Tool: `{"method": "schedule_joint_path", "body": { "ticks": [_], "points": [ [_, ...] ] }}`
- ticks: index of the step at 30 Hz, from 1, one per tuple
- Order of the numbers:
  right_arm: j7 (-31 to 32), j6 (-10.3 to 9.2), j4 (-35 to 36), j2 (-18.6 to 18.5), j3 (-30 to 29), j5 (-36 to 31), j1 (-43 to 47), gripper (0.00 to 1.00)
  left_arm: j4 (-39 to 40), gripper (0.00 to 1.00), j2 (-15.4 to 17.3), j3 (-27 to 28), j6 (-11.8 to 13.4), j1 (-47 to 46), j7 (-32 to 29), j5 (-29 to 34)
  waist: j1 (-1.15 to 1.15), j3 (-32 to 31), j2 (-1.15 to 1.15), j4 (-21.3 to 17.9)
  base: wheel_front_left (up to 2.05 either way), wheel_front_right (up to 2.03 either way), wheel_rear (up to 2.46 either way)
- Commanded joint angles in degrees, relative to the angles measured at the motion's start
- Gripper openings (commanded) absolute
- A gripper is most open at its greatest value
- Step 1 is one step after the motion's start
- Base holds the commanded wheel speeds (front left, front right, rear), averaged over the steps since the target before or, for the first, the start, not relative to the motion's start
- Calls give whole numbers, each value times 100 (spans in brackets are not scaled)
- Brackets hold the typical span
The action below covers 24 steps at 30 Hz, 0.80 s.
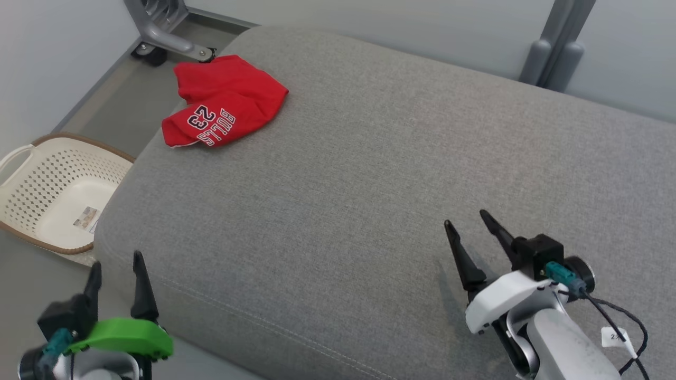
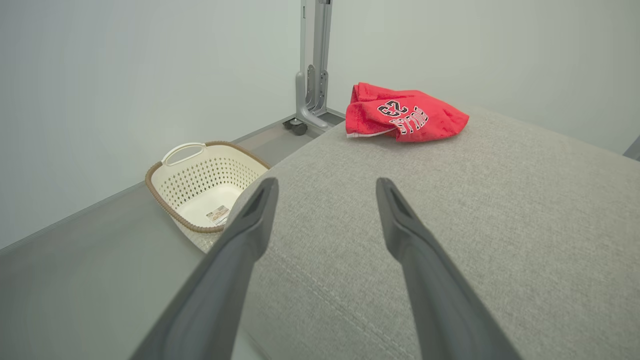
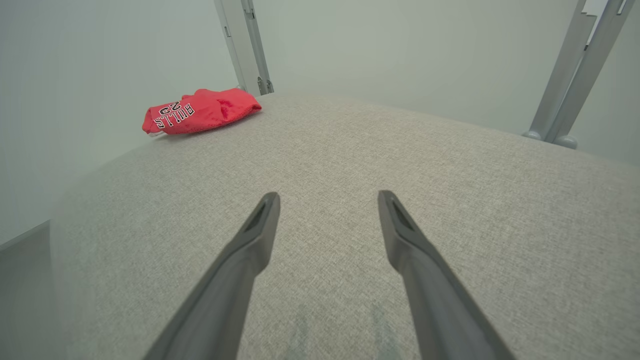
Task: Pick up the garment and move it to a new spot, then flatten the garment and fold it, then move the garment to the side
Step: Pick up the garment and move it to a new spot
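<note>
A red garment [image 1: 224, 101] printed with "BULLS 23" lies folded in a loose bundle at the far left corner of the grey cushioned surface [image 1: 369, 184]. It also shows far ahead as the red garment [image 2: 402, 112] in the left wrist view and the red garment [image 3: 197, 110] in the right wrist view. My left gripper [image 1: 116, 266] hangs open off the surface's near left edge, empty. Over the near right part of the surface my right gripper [image 1: 467, 221] stands open and empty as well. Both are far from the garment.
A cream perforated laundry basket [image 1: 47, 195] with a brown rim sits on the floor left of the surface. Grey metal stand legs [image 1: 169, 31] rise behind the garment, and another post [image 1: 554, 53] stands at the back right. Pale walls close the back.
</note>
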State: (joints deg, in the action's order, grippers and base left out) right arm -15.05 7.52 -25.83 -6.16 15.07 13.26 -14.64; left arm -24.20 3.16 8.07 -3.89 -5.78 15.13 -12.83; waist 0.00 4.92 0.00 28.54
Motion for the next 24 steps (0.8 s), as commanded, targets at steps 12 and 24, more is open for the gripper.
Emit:
{"method": "schedule_joint_path", "body": {
  "ticks": [12,24],
  "points": [
    [-9,-8,724,-742,373,-149,-992,100,-1209,100,804,143,-324,-2655,-3,-196,0,1793,0,-1137,0,0,0],
    [174,-8,1583,-1139,279,-99,-1260,100,-2619,100,1808,-3,-356,-4276,-554,-428,0,2680,0,-1974,0,0,0]
  ]
}}
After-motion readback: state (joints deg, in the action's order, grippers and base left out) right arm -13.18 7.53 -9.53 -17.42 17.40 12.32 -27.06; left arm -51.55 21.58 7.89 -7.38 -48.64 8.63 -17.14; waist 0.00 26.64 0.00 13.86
